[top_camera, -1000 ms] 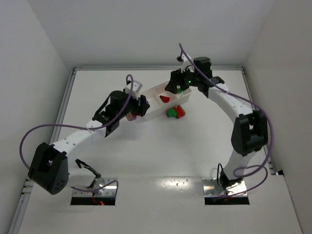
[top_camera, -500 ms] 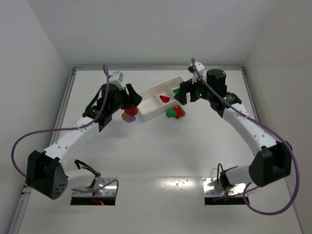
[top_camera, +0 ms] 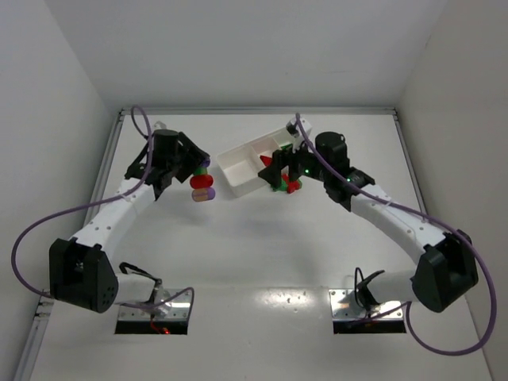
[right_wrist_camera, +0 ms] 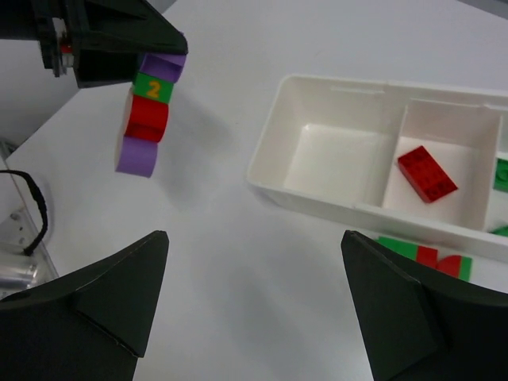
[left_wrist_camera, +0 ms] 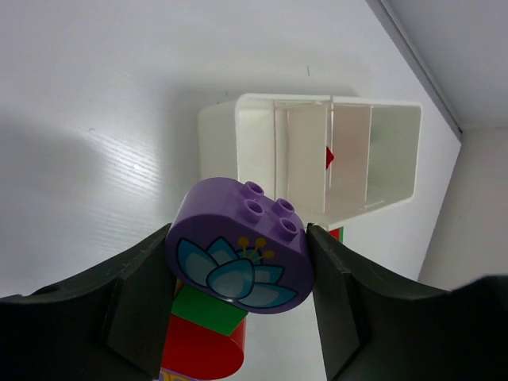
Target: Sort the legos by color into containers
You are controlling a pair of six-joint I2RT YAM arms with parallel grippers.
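Observation:
My left gripper [top_camera: 196,168] is shut on the purple round top brick [left_wrist_camera: 242,258] of a lego stack [top_camera: 202,187], purple, green, red and purple from top to bottom, held above the table left of the white tray [top_camera: 238,169]. The stack also shows in the right wrist view [right_wrist_camera: 145,117]. My right gripper [right_wrist_camera: 254,238] is open and empty, over the table in front of the tray's left compartment [right_wrist_camera: 329,159], which is empty. A red brick [right_wrist_camera: 427,175] lies in the middle compartment. A green brick [right_wrist_camera: 502,173] shows in the right one.
Joined green and red bricks [right_wrist_camera: 421,254] lie on the table against the tray's near side, also seen from above [top_camera: 286,186]. The enclosure's white walls stand on the left, right and back. The arm bases sit at the near edge.
My left arm has swung left, away from the tray, carrying the stack. My right arm has drawn back from the tray's far end and moved left over its near side.

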